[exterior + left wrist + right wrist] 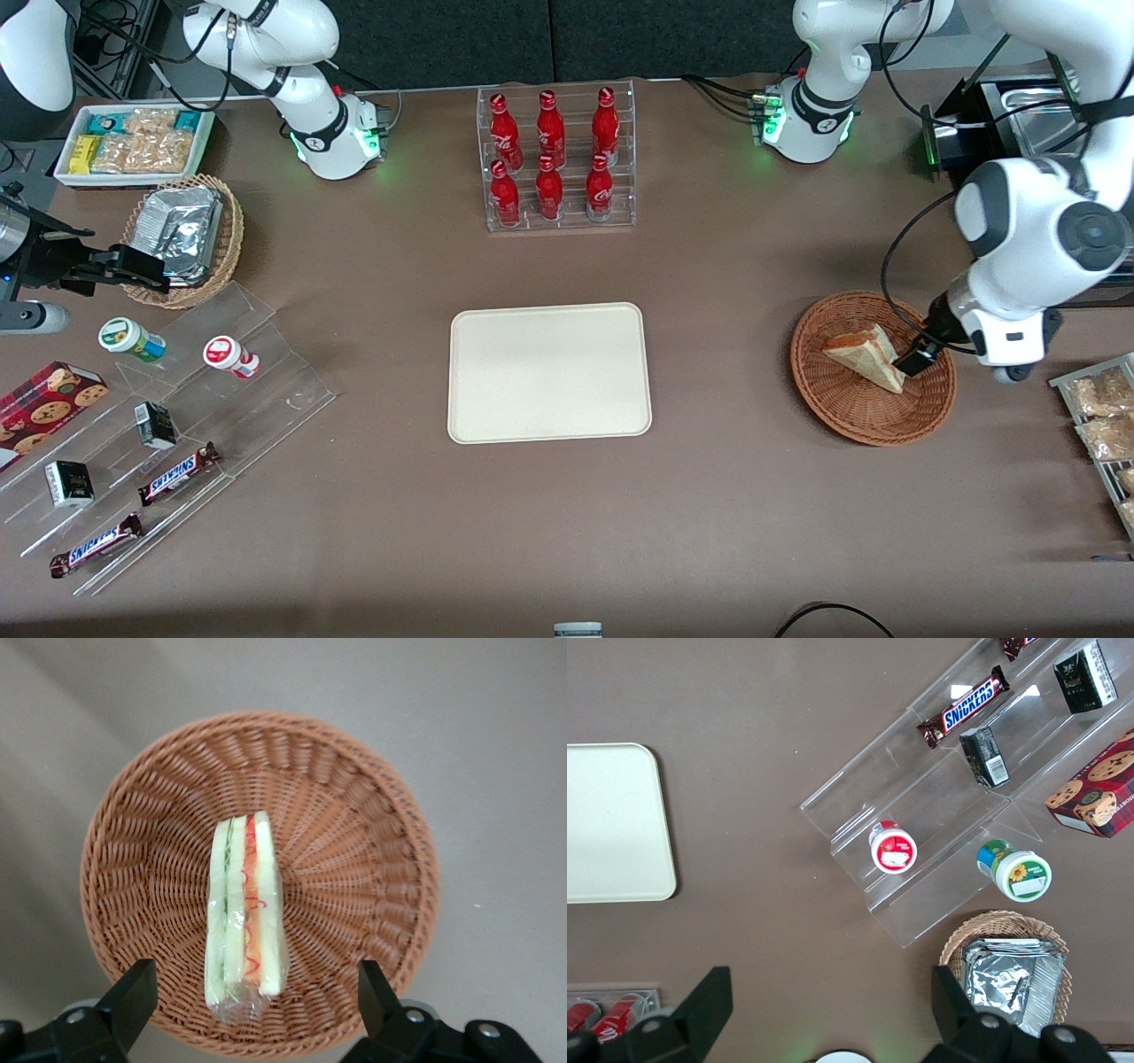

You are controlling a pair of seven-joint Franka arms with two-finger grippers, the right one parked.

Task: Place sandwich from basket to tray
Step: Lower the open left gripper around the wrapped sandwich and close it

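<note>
A wrapped triangular sandwich (866,354) of white bread with red and green filling lies in the round reddish-brown wicker basket (850,412) toward the working arm's end of the table. In the left wrist view the sandwich (245,912) stands on edge in the basket (354,859). My left gripper (915,359) hangs high over the basket, above the sandwich. It is open, and its two black fingers (133,992) hang well above the sandwich without touching it (252,1001). The cream rectangular tray (549,372) lies bare at the table's middle.
A clear rack of red bottles (554,159) stands farther from the front camera than the tray. A metal rack of snack packets (1103,425) sits at the table edge beside the basket. Acrylic steps with candy bars (177,474), a foil-packet basket (182,235) and a snack tray (133,142) lie toward the parked arm's end.
</note>
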